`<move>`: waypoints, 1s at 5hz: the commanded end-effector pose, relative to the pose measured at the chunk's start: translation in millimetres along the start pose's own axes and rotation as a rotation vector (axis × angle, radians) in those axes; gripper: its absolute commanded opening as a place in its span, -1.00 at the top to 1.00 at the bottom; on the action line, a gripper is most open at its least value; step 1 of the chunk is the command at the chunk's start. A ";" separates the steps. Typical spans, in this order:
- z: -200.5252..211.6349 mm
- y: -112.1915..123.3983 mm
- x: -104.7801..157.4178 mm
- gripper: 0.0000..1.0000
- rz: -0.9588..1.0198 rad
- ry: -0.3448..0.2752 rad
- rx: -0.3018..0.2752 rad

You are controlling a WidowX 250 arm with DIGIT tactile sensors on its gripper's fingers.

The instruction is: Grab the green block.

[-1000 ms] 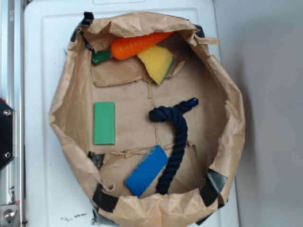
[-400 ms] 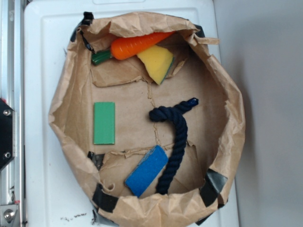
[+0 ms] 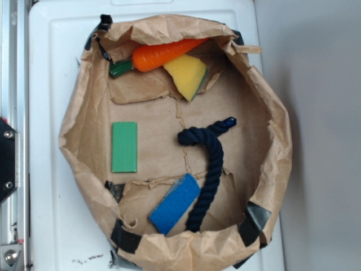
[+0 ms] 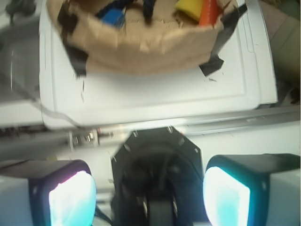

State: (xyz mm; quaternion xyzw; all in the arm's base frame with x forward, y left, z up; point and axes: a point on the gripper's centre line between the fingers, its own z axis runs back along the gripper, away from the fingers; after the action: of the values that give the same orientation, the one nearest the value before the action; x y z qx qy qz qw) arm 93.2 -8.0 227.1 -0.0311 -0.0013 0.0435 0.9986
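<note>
The green block (image 3: 124, 147) lies flat on the left side of the floor of a brown paper basin (image 3: 79, 107), its long side running up and down in the exterior view. The arm does not show in that view. In the wrist view my gripper (image 4: 149, 197) is open, its two pale fingertips (image 4: 73, 200) far apart with nothing between them. It hangs over the robot's black base, well short of the basin (image 4: 141, 44). The green block is hidden from the wrist view by the basin's wall.
In the basin lie an orange carrot (image 3: 163, 52), a yellow sponge wedge (image 3: 186, 73), a dark blue knotted rope (image 3: 211, 164) and a blue block (image 3: 175, 203). The basin sits on a white board (image 3: 48, 186). A metal rail (image 3: 14, 68) runs along the left.
</note>
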 end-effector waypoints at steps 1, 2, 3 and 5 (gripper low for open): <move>9.4 -1.5 3.0 -1.00 -0.004 -0.038 0.000; 9.4 -1.5 3.0 -1.00 -0.004 -0.038 0.000; 9.4 -1.5 3.0 -1.00 -0.004 -0.038 0.000; -11.8 -50.1 68.3 -1.00 0.036 -0.031 0.008</move>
State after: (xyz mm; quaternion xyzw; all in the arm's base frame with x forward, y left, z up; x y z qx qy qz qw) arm 163.9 -50.2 206.2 -0.0196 0.0066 0.0657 0.9976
